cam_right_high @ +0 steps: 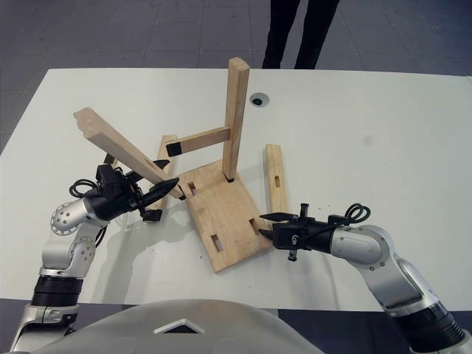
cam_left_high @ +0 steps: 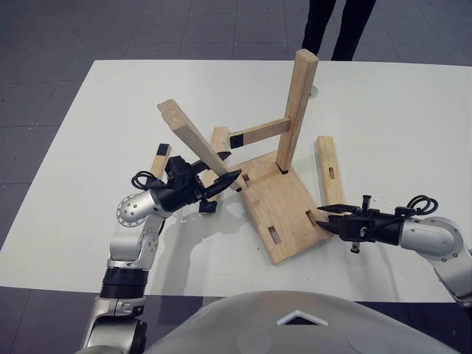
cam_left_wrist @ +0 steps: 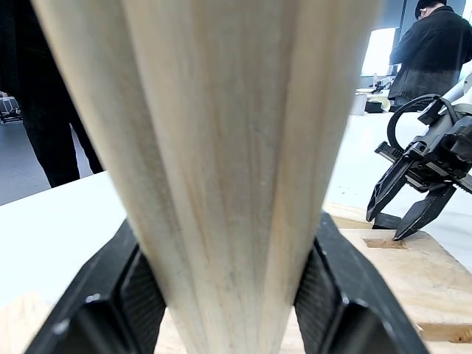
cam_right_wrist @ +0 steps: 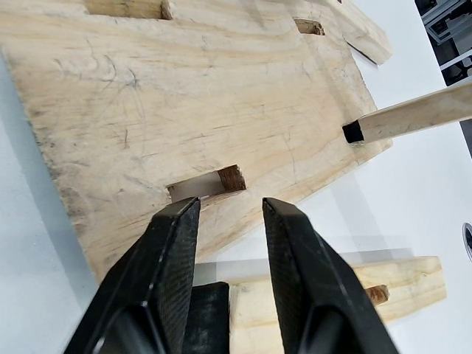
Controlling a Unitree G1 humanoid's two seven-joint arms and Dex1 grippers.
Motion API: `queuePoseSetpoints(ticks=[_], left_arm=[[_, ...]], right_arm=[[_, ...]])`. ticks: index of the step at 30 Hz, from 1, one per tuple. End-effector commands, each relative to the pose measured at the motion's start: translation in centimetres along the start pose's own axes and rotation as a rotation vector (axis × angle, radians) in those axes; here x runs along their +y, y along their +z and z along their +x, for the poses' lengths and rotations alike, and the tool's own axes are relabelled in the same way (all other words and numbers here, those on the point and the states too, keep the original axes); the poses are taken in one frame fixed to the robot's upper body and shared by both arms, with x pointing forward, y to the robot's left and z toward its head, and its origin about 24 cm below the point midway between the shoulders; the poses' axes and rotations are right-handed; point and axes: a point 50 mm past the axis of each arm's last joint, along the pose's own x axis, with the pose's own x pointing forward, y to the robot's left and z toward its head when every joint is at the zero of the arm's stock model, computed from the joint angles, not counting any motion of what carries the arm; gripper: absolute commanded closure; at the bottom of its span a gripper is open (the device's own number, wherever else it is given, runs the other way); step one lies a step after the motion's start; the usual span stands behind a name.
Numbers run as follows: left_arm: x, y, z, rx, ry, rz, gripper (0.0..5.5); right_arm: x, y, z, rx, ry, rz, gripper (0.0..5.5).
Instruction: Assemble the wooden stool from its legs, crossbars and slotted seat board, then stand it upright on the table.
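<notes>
The slotted seat board (cam_left_high: 284,210) lies flat mid-table. One leg (cam_left_high: 299,103) stands upright in its far slot, with a crossbar (cam_left_high: 258,133) jutting from it. My left gripper (cam_left_high: 230,178) is shut on a second leg (cam_left_high: 193,140), which is tilted with its lower end at the board's left corner. In the left wrist view that leg (cam_left_wrist: 221,147) sits between the pads (cam_left_wrist: 129,295). My right gripper (cam_left_high: 324,218) stands open at the board's right edge. Its fingertips (cam_right_wrist: 181,221) hover by a slot (cam_right_wrist: 206,184) with nothing between them.
A loose leg (cam_left_high: 330,173) lies right of the board, close to my right gripper. Another leg (cam_left_high: 219,140) and a crossbar (cam_left_high: 158,158) lie behind my left gripper. The black end of that leg sits under it. A round table hole (cam_right_high: 257,98) is at the back.
</notes>
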Motion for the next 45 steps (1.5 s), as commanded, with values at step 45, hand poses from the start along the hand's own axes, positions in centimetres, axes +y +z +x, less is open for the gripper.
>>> queuePoseSetpoints(ticks=[45], left_arm=[[1.7, 0.1, 1.9, 0.014, -0.004, -0.030, 3.44]], right_arm=[[4.3, -6.5, -1.3, 0.356, 0.193, 0.172, 3.93]])
